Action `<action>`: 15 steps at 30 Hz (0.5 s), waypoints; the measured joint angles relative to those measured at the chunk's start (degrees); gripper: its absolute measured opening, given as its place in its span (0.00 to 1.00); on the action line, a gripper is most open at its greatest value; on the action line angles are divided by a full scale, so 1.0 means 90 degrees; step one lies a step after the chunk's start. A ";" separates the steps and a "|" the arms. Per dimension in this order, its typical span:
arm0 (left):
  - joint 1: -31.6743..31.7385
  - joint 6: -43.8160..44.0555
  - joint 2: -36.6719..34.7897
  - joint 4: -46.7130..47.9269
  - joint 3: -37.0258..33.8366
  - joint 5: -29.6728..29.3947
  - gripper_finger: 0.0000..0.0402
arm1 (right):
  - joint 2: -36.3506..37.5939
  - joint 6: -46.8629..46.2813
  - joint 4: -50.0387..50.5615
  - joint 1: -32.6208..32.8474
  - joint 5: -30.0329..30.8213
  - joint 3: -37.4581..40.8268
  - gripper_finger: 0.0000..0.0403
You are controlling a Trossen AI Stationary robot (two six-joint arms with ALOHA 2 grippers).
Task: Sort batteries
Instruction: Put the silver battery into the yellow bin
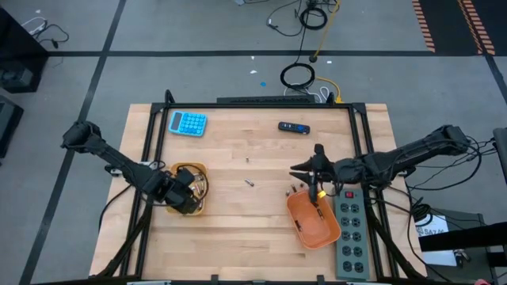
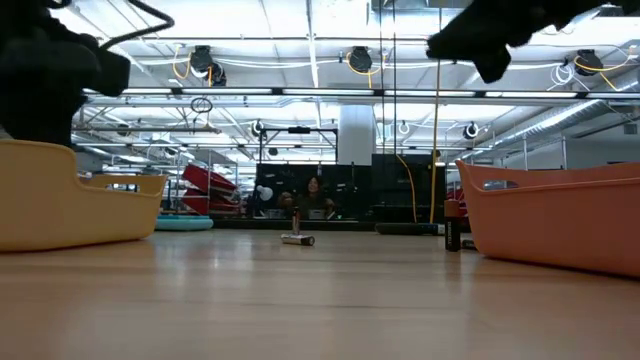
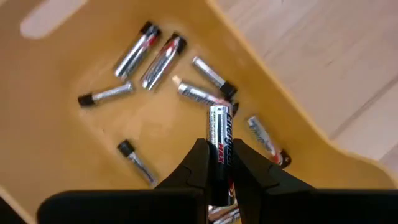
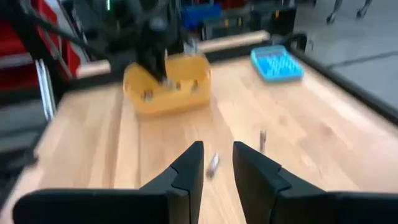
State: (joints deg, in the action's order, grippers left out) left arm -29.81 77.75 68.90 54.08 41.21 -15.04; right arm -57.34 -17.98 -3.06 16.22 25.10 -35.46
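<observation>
My left gripper hangs over the yellow tray at the table's left and is shut on a silvery battery. Several more silver-and-black batteries lie on the tray's floor. My right gripper is slightly open and empty above the table, just beyond the orange tray. Its fingers show parted in the right wrist view. Loose batteries lie on the wood at mid-table, farther back, and in a small cluster by the orange tray. My left gripper pinches the battery between its two fingers, with the battery lying along them. The battery's free end sticks out past the fingertips. The fingers come from above, slanting down into the yellow tray. The battery looks clear of the tray floor.
A blue calculator sits at the far left and a black-and-blue device at the far middle. A grey power strip lies right of the orange tray. In the low view, one battery lies flat and one stands upright.
</observation>
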 joint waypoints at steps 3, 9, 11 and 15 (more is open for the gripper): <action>0.0177 -0.0004 0.0000 0.0127 0.0000 0.0206 0.11 | -0.0005 -0.0095 0.0376 0.0051 0.0009 0.0002 0.19; 0.0387 -0.0029 0.0007 0.0110 0.0000 0.0272 0.19 | -0.0002 -0.0095 0.0329 0.0040 0.0039 0.0002 0.19; 0.0389 -0.0162 0.0012 0.0110 0.0000 0.0188 0.27 | -0.0002 -0.0107 0.0324 0.0040 0.0039 0.0002 0.19; 0.0389 -0.0181 0.0012 0.0101 0.0000 0.0106 0.42 | -0.0002 -0.0211 0.0325 0.0043 0.0039 0.0002 0.19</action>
State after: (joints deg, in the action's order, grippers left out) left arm -26.30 76.12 69.01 54.98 41.21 -14.09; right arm -57.36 -19.88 -0.14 16.60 25.45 -35.44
